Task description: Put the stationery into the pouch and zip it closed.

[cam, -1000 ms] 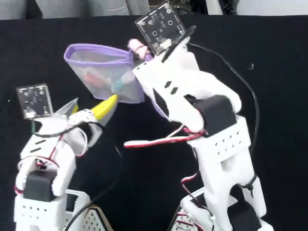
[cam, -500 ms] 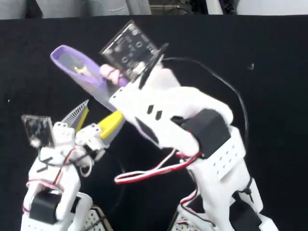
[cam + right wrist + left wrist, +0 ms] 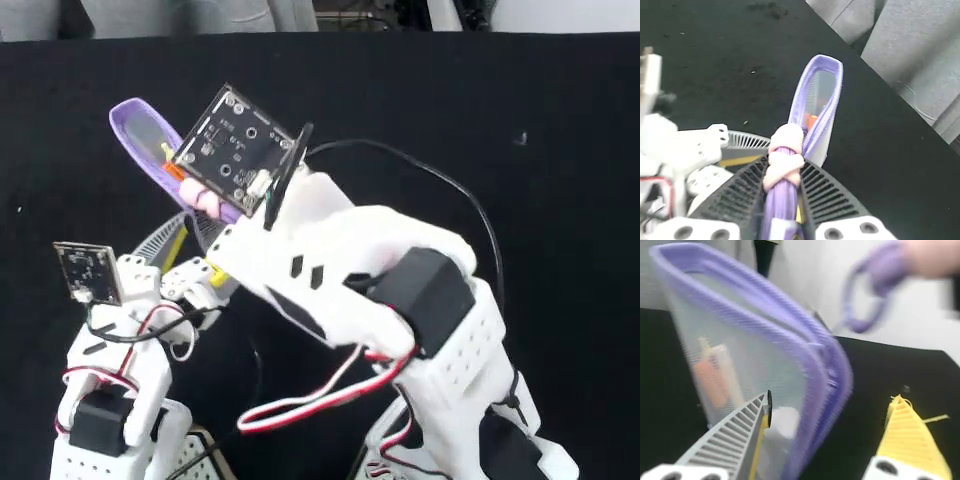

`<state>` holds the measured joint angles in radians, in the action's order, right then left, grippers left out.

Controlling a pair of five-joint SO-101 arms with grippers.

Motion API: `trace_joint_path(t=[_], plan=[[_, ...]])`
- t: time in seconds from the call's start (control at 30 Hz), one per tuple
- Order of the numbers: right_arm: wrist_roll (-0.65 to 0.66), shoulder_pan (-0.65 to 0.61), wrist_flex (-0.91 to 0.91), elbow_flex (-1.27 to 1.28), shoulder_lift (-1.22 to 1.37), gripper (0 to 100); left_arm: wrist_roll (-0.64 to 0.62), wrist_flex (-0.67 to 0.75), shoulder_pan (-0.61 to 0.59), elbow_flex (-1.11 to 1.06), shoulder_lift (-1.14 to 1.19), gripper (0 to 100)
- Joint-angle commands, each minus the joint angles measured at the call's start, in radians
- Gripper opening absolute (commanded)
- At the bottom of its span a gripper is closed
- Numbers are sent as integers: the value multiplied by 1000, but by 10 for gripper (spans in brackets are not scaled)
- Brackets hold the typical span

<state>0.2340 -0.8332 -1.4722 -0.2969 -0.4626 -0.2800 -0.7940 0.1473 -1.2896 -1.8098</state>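
Hanging by its pull strap (image 3: 781, 200), pinched tight in the fingers of the right gripper (image 3: 785, 172), the pouch (image 3: 822, 85) is up off the tabletop (image 3: 500, 100), stationery (image 3: 710, 382) inside. The left gripper (image 3: 830, 400) fingers stand wide apart at the pouch's near edge, holding nothing, probably to brace it for zipping.

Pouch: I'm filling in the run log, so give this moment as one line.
pouch: held up, mouth looks open, stationery inside | right gripper: shut on pouch | left gripper: open beside pouch
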Motion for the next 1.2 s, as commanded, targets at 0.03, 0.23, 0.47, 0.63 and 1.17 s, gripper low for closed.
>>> trace_joint_path(t=[0.03, 0.23, 0.47, 0.63, 1.17], plan=[[11, -63, -37, -99, -8, 11, -3, 37, -71, 1, 6, 364], [11, -78, -49, -102, -8, 11, -3, 31, -76, 1, 6, 364], [12, -31, -40, -99, -7, 11, -3, 20, -114, 1, 6, 363], [12, 21, -25, -94, -7, 11, -2, -26, -110, 16, 5, 242], [11, 193, 71, -61, -1, 11, 25, -35, -113, 76, 3, 28]])
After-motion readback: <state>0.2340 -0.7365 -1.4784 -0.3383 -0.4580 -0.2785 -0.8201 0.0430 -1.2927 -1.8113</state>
